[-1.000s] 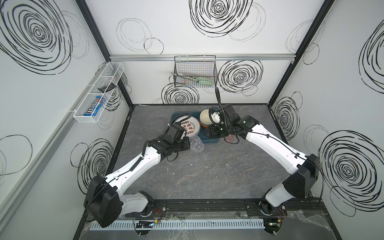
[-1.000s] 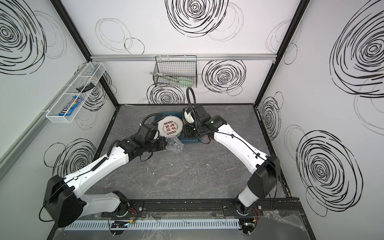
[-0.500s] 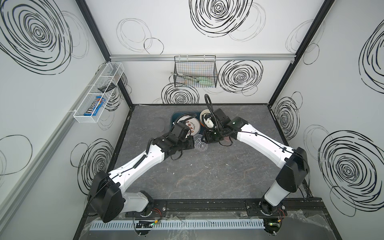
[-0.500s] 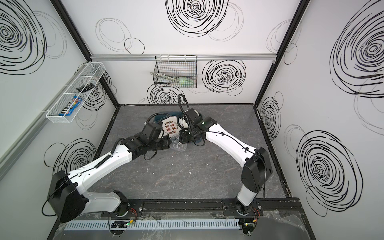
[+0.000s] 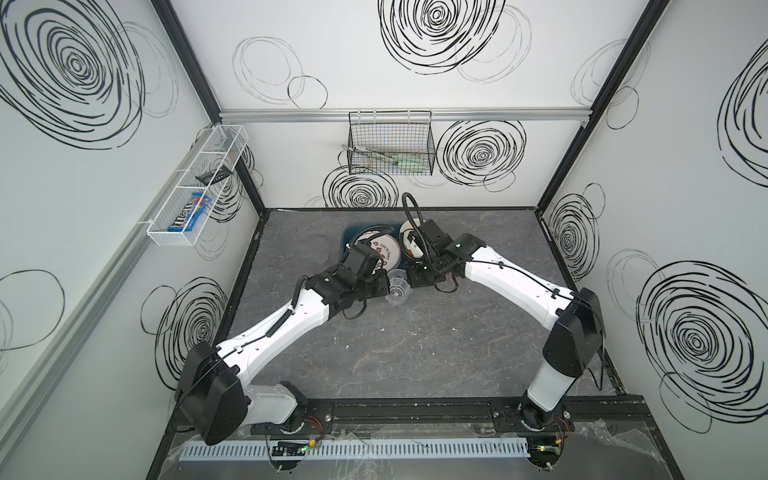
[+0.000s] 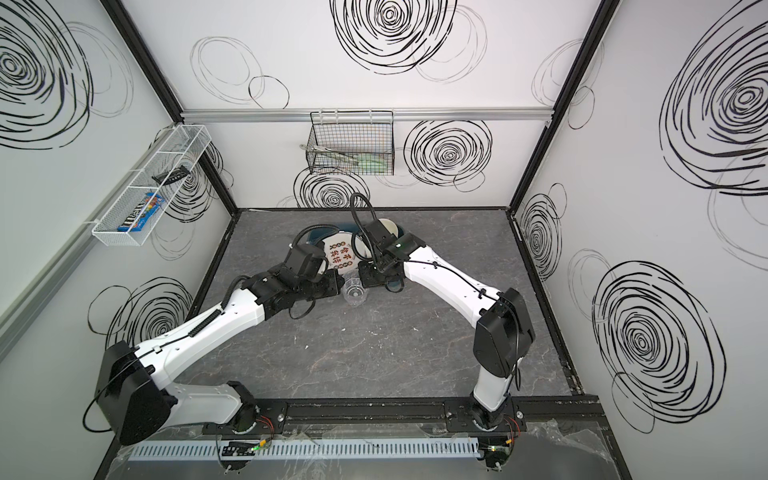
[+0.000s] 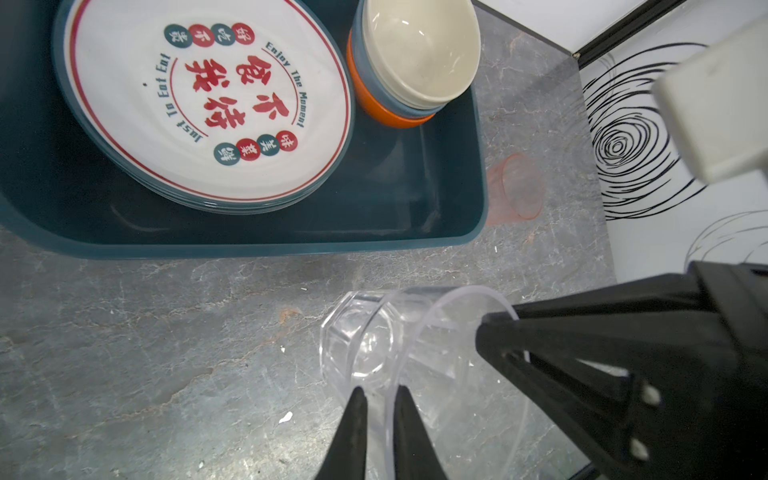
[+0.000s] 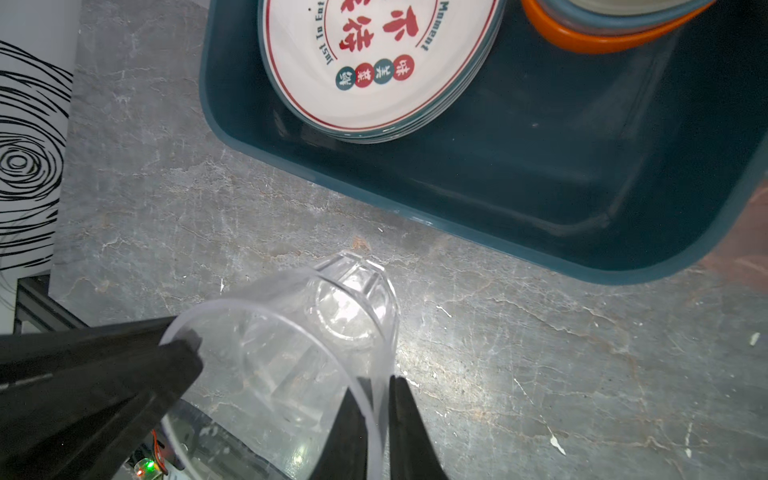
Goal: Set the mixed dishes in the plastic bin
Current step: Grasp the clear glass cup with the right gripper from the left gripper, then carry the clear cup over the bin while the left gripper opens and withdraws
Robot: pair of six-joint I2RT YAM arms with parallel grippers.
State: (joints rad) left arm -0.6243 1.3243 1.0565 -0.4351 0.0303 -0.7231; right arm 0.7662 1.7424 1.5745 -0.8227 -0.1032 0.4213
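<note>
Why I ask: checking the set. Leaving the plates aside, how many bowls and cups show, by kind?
Bowls: 3 (cream, blue, orange), nested in the bin
Cups: 2 (clear glass, pink tumbler)
Total: 5

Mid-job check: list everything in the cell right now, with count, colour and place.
plastic bin: one, dark teal, back middle of the table.
plates: a stack, count unclear, white with red characters, in the bin.
bowls: three nested, cream in blue in orange, in the bin beside the plates.
clear glass: one, tilted, in front of the bin.
pink tumbler: one, on the table outside the bin's bowl end.
wire basket: one, black, on the back wall.
mesh tray: one, white, on the left wall.
table: one, grey marbled.
left gripper: black, pinching the glass rim.
right gripper: black, pinching the opposite side of the rim.
</note>
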